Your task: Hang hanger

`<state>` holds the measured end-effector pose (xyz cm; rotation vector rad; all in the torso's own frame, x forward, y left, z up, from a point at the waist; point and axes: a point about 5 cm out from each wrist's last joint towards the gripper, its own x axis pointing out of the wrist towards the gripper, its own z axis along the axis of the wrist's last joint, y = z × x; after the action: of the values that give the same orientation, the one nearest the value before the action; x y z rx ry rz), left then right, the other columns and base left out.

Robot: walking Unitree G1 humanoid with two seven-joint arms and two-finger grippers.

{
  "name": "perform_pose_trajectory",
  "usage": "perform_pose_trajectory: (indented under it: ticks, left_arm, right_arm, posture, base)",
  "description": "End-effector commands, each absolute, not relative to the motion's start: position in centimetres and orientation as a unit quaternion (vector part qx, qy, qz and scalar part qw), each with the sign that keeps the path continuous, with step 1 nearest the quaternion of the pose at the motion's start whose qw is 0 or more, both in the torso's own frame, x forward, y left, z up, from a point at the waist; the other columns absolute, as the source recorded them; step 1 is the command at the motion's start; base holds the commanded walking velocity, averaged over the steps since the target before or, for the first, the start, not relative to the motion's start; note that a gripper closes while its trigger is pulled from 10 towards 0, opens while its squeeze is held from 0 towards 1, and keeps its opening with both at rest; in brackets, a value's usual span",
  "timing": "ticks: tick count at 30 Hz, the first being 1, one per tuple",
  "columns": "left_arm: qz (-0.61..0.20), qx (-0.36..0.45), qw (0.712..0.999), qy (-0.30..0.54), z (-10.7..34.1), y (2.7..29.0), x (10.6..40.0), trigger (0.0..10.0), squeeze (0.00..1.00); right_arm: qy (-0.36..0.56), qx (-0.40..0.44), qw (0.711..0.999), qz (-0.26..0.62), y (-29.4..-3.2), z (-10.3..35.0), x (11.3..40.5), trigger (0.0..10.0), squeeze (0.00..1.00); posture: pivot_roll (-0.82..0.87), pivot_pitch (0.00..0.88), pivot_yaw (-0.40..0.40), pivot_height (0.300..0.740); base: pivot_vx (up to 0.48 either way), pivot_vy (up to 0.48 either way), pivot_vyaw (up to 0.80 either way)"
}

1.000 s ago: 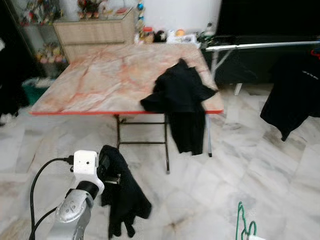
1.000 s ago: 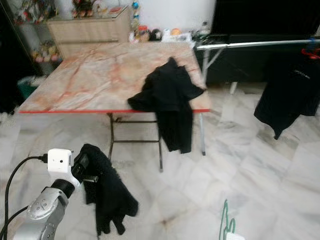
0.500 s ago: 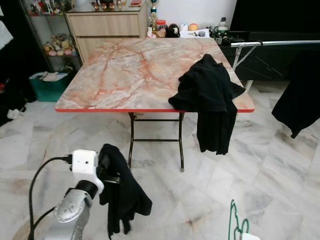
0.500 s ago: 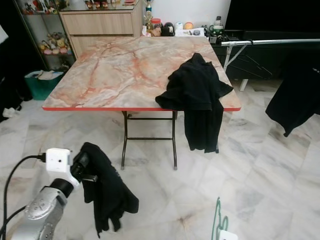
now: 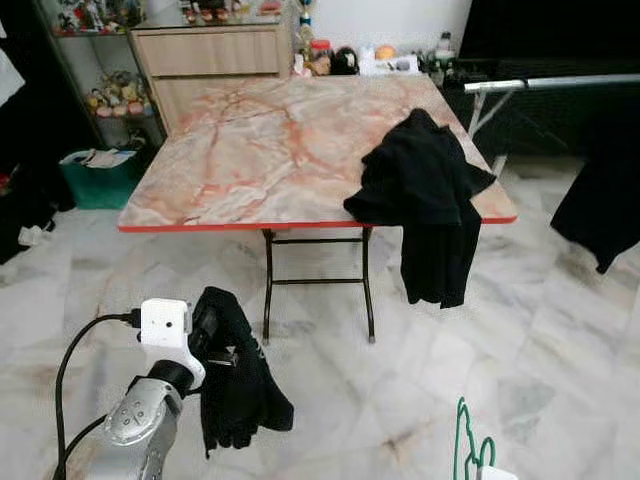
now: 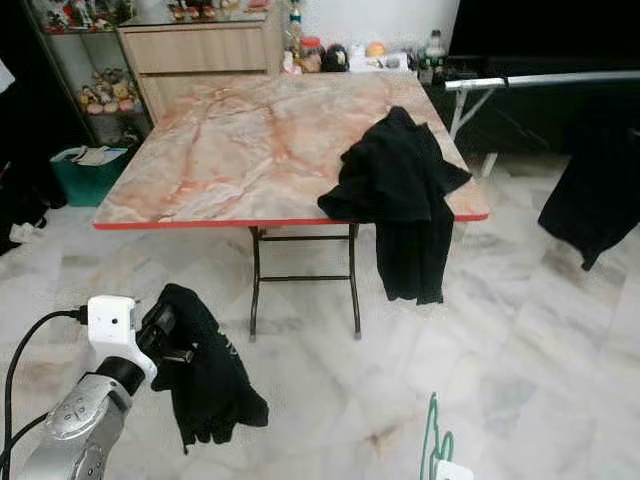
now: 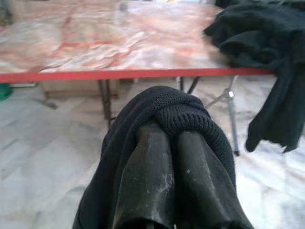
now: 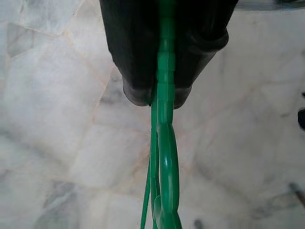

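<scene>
Hanger (image 8: pixel 164 119), green, sits at lower right of the frame, right gripper (image 8: pixel 162 93) jaws closed on it; left gripper (image 7: pixel 174 138) jaws closed inside black garment (image 5: pixel 235 375); keep both grips firm approaching the table.

Matt black knit cloth (image 7: pixel 181 119) draped over left tool (image 7: pixel 174 143), its fingers (image 7: pixel 147 162) scuffed rubbery black. Glossy green plastic hanger (image 8: pixel 164 143) pinched in right tool (image 8: pixel 164 95). Beyond them, polished marble-look tabletop (image 5: pixel 260 150), glossy marble floor (image 5: pixel 560 340).

A black garment (image 5: pixel 425 185) drapes over the marble table's (image 5: pixel 260 150) edge.
</scene>
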<state>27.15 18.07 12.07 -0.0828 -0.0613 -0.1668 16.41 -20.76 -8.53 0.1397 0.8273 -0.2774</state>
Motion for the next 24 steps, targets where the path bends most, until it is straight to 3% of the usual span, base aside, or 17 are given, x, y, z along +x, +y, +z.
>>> perform_pose_trajectory:
  ticks: [1, 24]
  left_arm:
    - [-0.082, -0.034, 0.995, -0.05, 13.04, 18.42, 27.15, 10.0, 0.0]
    - [-0.094, -0.036, 0.993, -0.057, 13.58, 18.0, 27.32, 10.0, 0.0]
  right_arm:
    - [0.401, 0.073, 0.904, -0.131, -20.34, -8.56, 16.52, 10.0, 0.0]
    - [0.403, 0.073, 0.903, -0.128, -20.25, -8.61, 16.46, 10.0, 0.0]
  posture:
    - [0.02, 0.046, 0.062, 0.721]
    - [0.02, 0.031, 0.066, 0.721]
  base:
    - [0.292, 0.0, 0.0]
    - [0.296, 0.0, 0.0]
